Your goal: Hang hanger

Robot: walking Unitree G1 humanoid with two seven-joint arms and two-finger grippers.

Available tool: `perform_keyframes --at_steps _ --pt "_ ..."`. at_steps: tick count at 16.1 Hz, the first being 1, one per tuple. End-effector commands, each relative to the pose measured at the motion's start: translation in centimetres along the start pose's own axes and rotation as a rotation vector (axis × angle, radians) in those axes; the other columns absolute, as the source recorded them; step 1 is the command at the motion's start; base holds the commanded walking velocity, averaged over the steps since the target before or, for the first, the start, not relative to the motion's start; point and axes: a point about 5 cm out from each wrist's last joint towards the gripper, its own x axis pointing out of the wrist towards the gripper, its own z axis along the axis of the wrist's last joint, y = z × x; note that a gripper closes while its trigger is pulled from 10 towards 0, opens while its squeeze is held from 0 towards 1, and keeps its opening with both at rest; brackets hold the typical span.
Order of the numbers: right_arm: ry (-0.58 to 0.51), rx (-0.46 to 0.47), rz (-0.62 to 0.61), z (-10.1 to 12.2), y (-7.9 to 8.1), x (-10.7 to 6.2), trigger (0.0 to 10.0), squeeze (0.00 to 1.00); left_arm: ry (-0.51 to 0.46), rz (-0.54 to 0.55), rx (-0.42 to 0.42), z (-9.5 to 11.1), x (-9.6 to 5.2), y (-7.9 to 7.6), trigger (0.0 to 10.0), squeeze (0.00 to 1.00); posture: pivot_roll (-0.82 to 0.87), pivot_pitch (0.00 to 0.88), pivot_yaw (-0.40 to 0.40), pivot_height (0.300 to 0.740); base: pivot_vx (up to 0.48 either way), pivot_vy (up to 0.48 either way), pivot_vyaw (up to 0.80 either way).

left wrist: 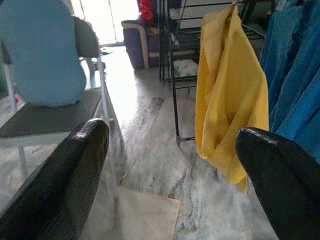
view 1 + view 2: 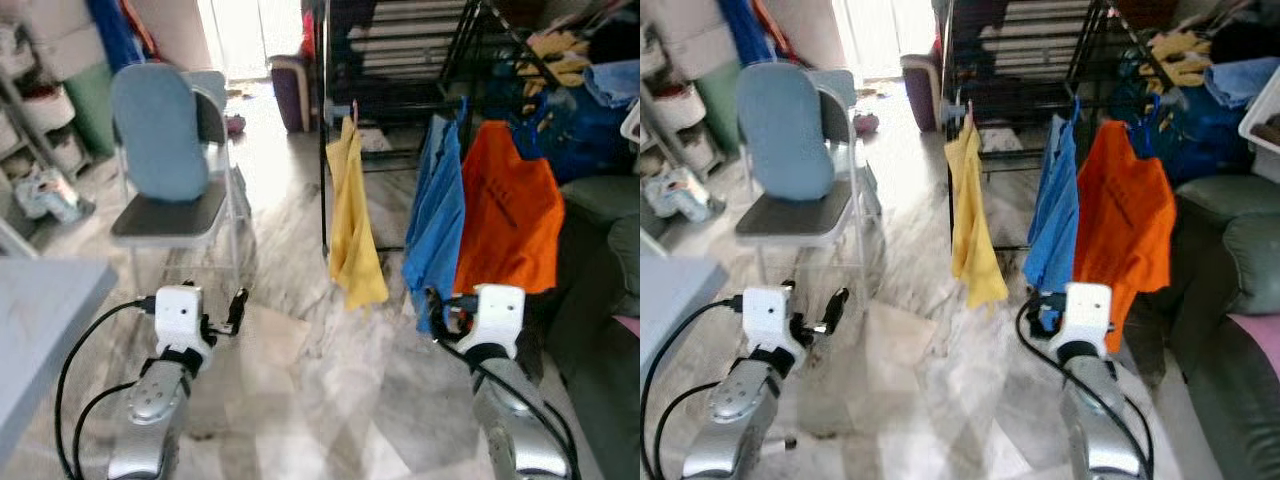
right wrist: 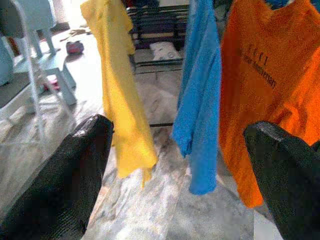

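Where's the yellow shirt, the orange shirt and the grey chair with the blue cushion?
Yellow hanging shirt point(image 2: 354, 235): left eye view, middle of the cloth.
Orange hanging shirt point(image 2: 510, 215): left eye view, on its front.
Grey folding chair with blue cushion point(image 2: 168, 222): left eye view, on the seat.

Ahead I see a grey-veined marble floor point(image 2: 300, 370), daylight glaring from a far doorway point(image 2: 240, 35), a folding chair point(image 2: 175, 215) left, a dark green sofa point(image 2: 1230, 330) right.
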Motion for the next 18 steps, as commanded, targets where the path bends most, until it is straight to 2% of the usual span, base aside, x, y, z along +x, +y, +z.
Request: perform_keyframes --at_steps 1,4,8,12,16,18 --pt "0.003 -0.005 -0.012 0.0 -0.1 0.2 10.0 0.0 0.019 0.005 0.012 -0.2 0.1 -0.3 10.0 0.0 -0.15 0.0 0.078 0.74 0.0 0.0 0.0" --pt "0.0 -0.005 -0.007 0.1 0.1 0.4 10.0 0.0 0.029 0.033 0.054 -0.3 0.5 -0.6 10.0 0.0 -0.14 0.0 0.078 0.74 0.0 0.0 0.0" --pt "0.001 -0.002 -0.009 0.0 0.0 0.5 10.0 0.0 0.007 -0.029 0.004 0.2 0.6 -1.2 10.0 0.0 -0.14 0.0 0.079 0.74 0.0 0.0 0.0" --pt "0.011 -0.004 -0.015 -0.1 -0.1 0.6 10.0 0.0 -0.007 -0.076 -0.037 0.4 0.6 -1.8 10.0 0.0 -0.15 0.0 0.074 0.74 0.0 0.0 -0.8" --pt "0.007 -0.015 -0.007 0.1 -0.1 0.8 10.0 0.0 -0.006 -0.094 -0.049 0.4 0.7 -2.1 10.0 0.0 -0.15 0.0 0.07 0.74 0.277 0.0 -0.8" --pt "0.004 -0.018 -0.004 0.2 -0.1 0.8 10.0 0.0 -0.005 -0.102 -0.051 0.3 0.8 -2.2 10.0 0.0 -0.15 0.0 0.069 0.74 0.283 0.0 -0.22"
